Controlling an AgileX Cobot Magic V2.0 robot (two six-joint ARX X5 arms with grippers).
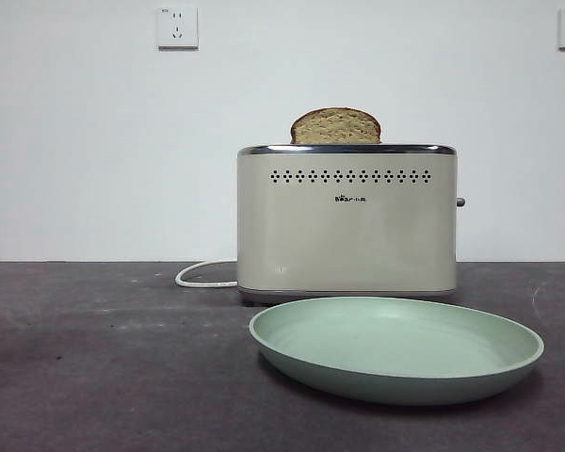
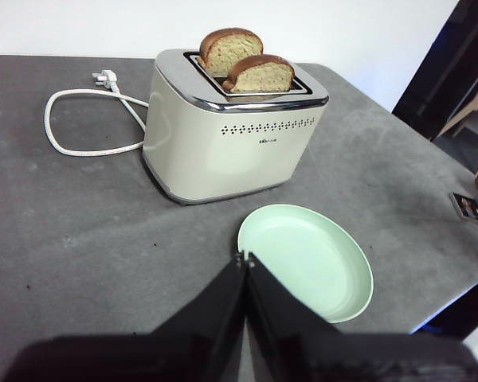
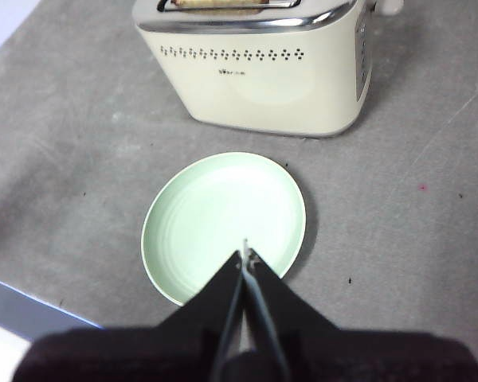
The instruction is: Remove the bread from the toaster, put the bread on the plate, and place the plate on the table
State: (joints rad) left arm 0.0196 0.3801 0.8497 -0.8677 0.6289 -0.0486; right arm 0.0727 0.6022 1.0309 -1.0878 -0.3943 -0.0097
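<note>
Since the bread (image 2: 260, 73) sits in the toaster (image 2: 227, 131), we note nothing done; plate (image 3: 223, 225) empty, left claw (image 2: 244, 258) and right claw (image 3: 245, 256) both closed.

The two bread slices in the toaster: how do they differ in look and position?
The slice nearer the plate looks wider, with a flatter top; the farther slice has a narrower, domed top. The nearer slice sits lower in the left wrist view; the farther slice rises higher. Both are tan, speckled, brown-crusted, and stand upright in the toaster.

The toaster (image 1: 347, 221) is cream with chrome rim and black dots; the bread (image 1: 336, 126) speckled tan; the plate (image 1: 395, 348) mint-green; the bench (image 1: 104, 367) dark grey.
</note>
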